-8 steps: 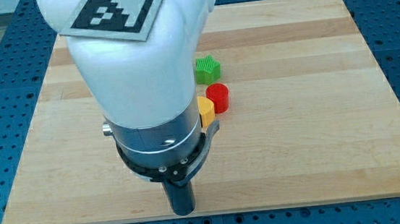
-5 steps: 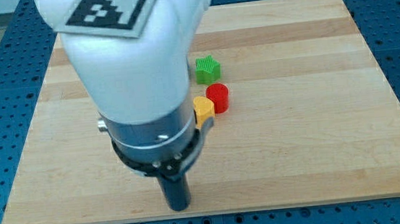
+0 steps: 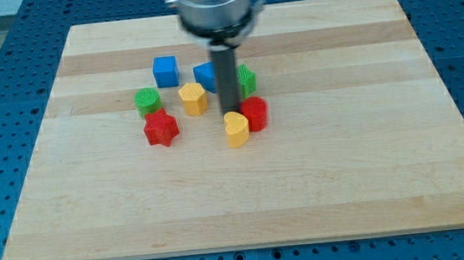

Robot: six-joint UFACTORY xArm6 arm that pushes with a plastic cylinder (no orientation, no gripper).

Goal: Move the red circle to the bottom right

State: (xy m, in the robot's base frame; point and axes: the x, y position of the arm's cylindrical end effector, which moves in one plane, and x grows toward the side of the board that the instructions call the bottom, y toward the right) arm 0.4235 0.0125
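Red, round and squat, the red circle point(image 3: 254, 113) sits a little above the middle of the wooden table point(image 3: 361, 161), and every other piece can be placed from it. My tip point(image 3: 232, 111) stands just to the circle's left, close beside its upper left edge; whether the two touch cannot be made out. The end effector is a plain dark rod with no jaws, so it neither opens nor closes and holds nothing. The rod rises straight up from the tip to the arm's grey collar point(image 3: 214, 1) at the view's top.

Touching the circle's lower left side is the yellow heart point(image 3: 236, 130). Just above the circle, partly hidden by the rod, is a green block point(image 3: 247, 79) whose shape is unclear. To the circle's upper left, behind the rod, a blue block point(image 3: 205, 77) shows only in part. Further left of the circle lies the yellow hexagon point(image 3: 193, 99), then the blue cube point(image 3: 165, 71) above and beyond it. Well to the circle's left sit the green round block point(image 3: 148, 100) and, right below that, the red star point(image 3: 161, 129).
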